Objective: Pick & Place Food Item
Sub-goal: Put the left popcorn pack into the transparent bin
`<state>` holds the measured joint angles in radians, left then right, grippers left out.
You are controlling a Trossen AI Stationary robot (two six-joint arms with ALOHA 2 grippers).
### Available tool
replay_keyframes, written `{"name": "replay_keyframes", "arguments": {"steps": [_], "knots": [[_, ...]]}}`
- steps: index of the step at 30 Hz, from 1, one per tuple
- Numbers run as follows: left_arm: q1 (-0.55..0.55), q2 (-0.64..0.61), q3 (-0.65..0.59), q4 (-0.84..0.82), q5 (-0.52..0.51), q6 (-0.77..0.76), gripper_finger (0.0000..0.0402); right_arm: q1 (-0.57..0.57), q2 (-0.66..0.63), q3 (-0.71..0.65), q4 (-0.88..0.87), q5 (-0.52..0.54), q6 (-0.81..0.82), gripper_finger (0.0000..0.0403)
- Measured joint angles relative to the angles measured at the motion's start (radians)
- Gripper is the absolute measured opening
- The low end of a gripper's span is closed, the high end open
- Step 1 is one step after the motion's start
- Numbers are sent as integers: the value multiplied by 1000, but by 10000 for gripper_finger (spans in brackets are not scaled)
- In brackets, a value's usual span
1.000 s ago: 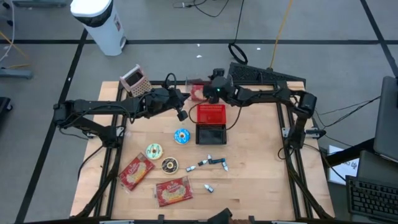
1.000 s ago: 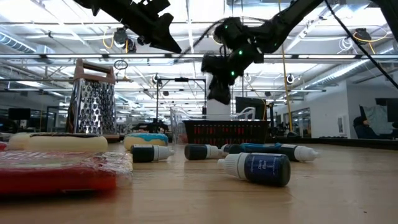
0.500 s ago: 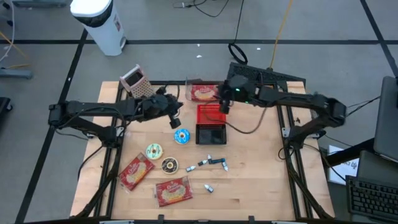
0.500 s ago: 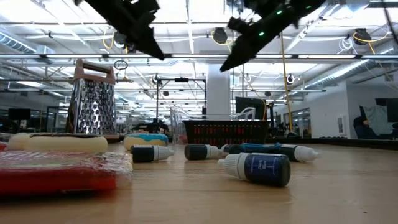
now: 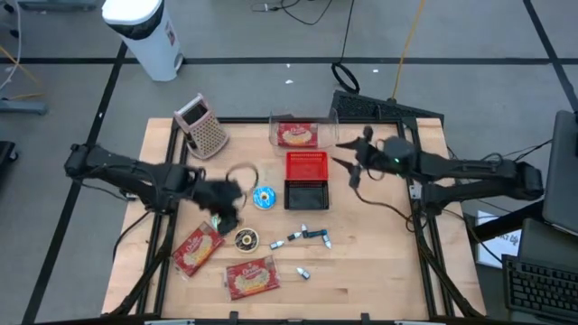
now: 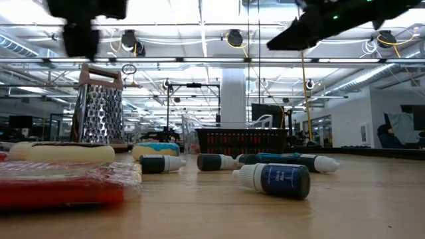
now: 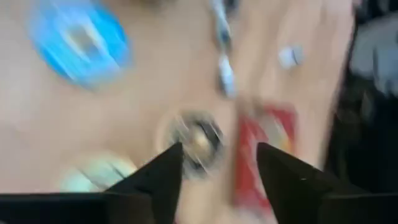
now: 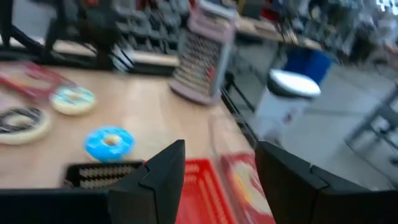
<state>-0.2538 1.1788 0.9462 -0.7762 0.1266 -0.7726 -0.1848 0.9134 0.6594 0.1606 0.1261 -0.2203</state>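
Observation:
Three doughnuts lie flat on the wooden table: a blue one, a chocolate one and a pale green one. Two red food packets lie near the front. A third packet lies in a clear container at the back. My left gripper hangs open above the doughnuts, pointing steeply down, and the chocolate doughnut shows between its fingers, below them. My right gripper is open, held level in the air right of the red basket.
A black basket stands in front of the red one. A metal grater stands at the back left. Several small dropper bottles lie near the middle front. A white bin is on the floor beyond the table.
My left gripper has swung from the back middle toward the table's near left, tipping down over the doughnuts. My right gripper has drawn back from the clear container toward the right edge and risen. The packet in the container now lies uncovered.

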Motion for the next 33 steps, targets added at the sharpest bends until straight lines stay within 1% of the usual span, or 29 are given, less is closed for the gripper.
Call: {"name": "replay_keyframes", "arguments": {"steps": [3, 5, 7, 10, 12, 14, 16, 20, 24, 28, 33], "knots": [[-141, 23, -1, -75, 33, -223, 249, 70, -47, -75, 89, 0, -1, 183], [-236, 36, -1, -127, 24, -355, 261, 108, -61, -117, 160, 0, -32, 183], [-328, 42, -1, -177, -45, -494, 267, 141, -75, -142, 220, 2, -60, 183], [-448, 57, -1, -220, -191, -687, 268, 176, -89, -153, 250, 2, -88, 183], [-502, 78, -1, -244, -246, -802, 267, 195, -91, -154, 249, 3, -84, 183], [-542, 109, -1, -259, -251, -913, 263, 209, -92, -154, 249, 2, -82, 183], [-584, 149, -1, -272, -217, -995, 257, 221, -92, -154, 248, 3, -81, 183], [-659, 235, -1, -259, -147, -1066, 246, 234, -92, -154, 256, 3, -82, 183], [-710, 310, -1, -218, -145, -1094, 240, 233, -92, -154, 260, 3, -83, 183], [-730, 369, -1, -193, -141, -1104, 240, 233, -92, -154, 262, 3, -95, 183], [-731, 441, -1, -191, -84, -1096, 241, 233, -92, -154, 262, 3, -106, 183]]}}
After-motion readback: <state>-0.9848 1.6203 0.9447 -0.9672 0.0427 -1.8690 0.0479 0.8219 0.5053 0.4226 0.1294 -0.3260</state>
